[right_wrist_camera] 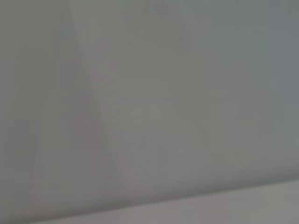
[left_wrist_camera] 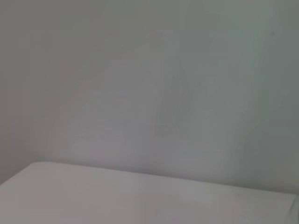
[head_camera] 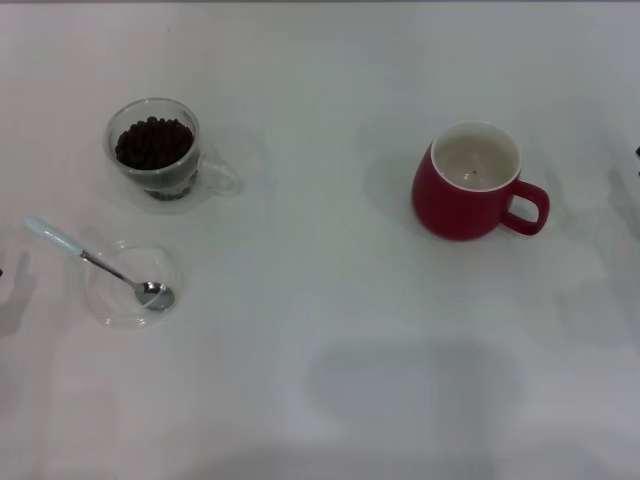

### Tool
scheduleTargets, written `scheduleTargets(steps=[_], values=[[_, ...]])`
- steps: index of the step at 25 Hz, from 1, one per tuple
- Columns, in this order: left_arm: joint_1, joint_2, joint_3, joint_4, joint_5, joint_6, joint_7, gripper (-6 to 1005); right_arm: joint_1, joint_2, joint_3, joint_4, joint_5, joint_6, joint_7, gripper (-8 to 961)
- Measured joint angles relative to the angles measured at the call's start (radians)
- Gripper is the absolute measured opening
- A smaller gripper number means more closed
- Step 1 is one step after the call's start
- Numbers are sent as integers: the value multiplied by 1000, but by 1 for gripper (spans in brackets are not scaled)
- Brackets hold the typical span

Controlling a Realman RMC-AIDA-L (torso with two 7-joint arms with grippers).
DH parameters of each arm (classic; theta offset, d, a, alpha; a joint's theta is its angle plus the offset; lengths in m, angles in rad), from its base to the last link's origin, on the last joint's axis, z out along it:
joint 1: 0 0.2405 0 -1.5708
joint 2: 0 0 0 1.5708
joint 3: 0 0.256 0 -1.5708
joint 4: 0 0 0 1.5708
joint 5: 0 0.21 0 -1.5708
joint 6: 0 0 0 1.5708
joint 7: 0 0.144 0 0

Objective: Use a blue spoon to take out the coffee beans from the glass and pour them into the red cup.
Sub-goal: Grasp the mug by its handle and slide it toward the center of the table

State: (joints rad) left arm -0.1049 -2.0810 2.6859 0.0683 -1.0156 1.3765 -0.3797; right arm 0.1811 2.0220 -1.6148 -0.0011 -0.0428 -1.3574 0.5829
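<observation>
The glass (head_camera: 155,150) is a clear double-walled cup with a small clear side handle, standing upright on the white table (head_camera: 330,300). It holds a heap of dark, almost black coffee beans (head_camera: 153,142) that fills it close to the rim.

Near the glass, on the side closer to the robot, lies a shallow clear saucer (head_camera: 132,286). The spoon (head_camera: 98,265) rests across it: its shiny metal bowl lies inside the saucer, while the thin stem runs over the rim and the pale blue handle ends on the table beyond it, on the side away from the cup.

The red cup (head_camera: 472,182) stands well apart from the glass, toward the robot's right. It is a rounded deep-red mug, upright, with a white inside and a loop handle pointing away from the glass. A small dark speck shows on its inner bottom; what it is cannot be made out.

Neither pincer appears in any view, so whether their fingers are apart or together cannot be seen. Both wrist views show only a plain pale surface and a strip of white edge.
</observation>
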Motion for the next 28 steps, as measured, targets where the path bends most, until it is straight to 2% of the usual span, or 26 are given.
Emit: scheduleTargets(steps=[7, 13, 20, 24, 28], values=[[-2, 1, 0, 1, 23, 5, 0, 859, -3, -2, 23, 1, -4, -54, -194, 864], [-5, 1, 0, 1, 25, 6, -5, 858, -4, -3, 9, 2, -15, -94, -189, 862], [-8, 0, 0, 1, 25, 7, -5, 858, -18, -8, -124, 14, -80, -251, -125, 860], [-8, -1, 0, 2, 25, 7, -5, 858, -20, -9, -202, 15, -117, -248, -128, 859], [-8, -1, 0, 2, 25, 7, -5, 859, -20, -9, -219, 15, -126, -188, -125, 858]])
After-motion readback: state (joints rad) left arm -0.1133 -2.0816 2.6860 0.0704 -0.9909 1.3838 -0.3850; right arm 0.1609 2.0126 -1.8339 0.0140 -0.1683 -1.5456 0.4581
